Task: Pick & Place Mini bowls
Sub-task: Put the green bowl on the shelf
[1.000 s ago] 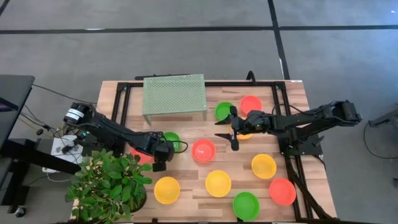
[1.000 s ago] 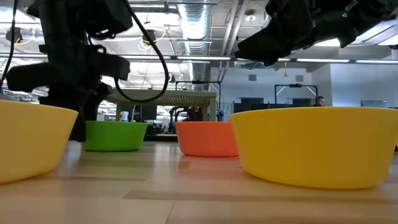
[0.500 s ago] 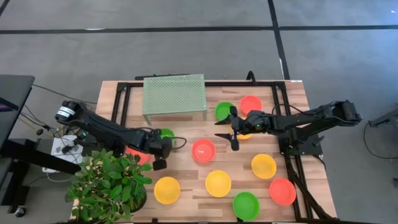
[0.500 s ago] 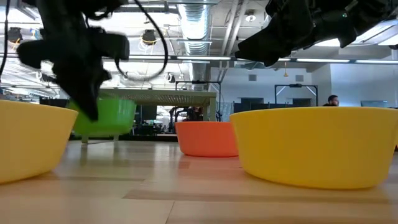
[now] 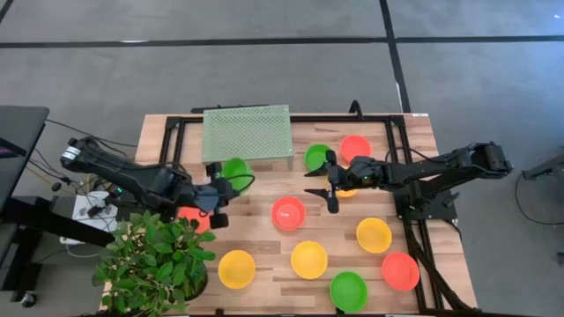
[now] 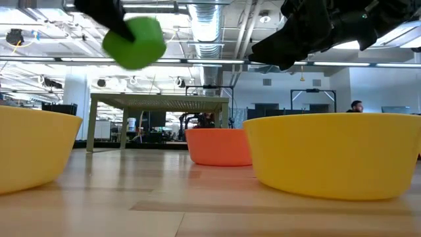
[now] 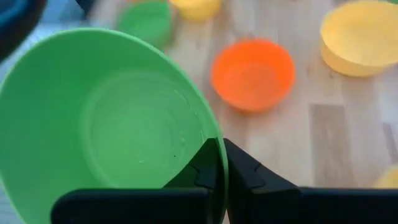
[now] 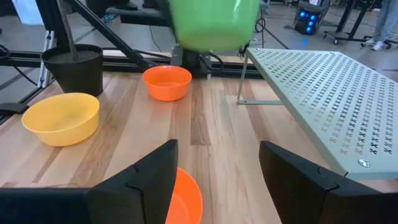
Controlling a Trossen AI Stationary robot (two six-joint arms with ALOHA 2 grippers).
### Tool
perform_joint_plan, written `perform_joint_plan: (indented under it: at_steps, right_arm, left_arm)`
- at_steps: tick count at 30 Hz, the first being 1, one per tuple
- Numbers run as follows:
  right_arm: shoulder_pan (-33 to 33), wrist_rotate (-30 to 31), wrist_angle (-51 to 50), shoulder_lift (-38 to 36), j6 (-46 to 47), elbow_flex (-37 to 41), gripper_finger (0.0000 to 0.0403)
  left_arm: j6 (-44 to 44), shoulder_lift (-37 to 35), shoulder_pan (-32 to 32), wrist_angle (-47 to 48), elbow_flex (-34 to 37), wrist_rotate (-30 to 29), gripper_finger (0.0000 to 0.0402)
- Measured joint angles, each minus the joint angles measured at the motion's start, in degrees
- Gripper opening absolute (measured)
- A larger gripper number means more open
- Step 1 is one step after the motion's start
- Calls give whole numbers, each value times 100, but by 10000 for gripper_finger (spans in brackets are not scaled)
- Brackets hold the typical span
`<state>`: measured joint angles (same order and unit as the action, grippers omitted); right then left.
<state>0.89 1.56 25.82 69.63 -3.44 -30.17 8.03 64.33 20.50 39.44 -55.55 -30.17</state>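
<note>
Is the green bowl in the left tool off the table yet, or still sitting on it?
Off the table. The left tool pinches the green mini bowl by its rim, and the low view shows it high above the wooden table.

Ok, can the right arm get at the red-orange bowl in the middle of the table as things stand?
Probably yes. The right end effector hangs open just beside the red-orange bowl, with bare wood between them. The left end effector, shut on a green bowl, is raised off to the side.
</note>
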Motion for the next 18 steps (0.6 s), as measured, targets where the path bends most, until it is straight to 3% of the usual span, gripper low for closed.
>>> perform_joint_plan:
  at_steps: [2,7,13,18]
  right_arm:
    - [0,0,-2,0,0,0,221]
    - [0,0,0,0,0,0,221]
    - [0,0,-2,-2,0,0,221]
    - [0,0,-2,-2,0,0,221]
  left_arm:
    - [-215,34,-130,353,-304,-295,7]
    - [-331,39,-1096,1226,-660,-194,7]
    - [-784,44,-2709,1428,-682,928,8]
    - [-1128,45,-3686,1460,-659,1515,8]
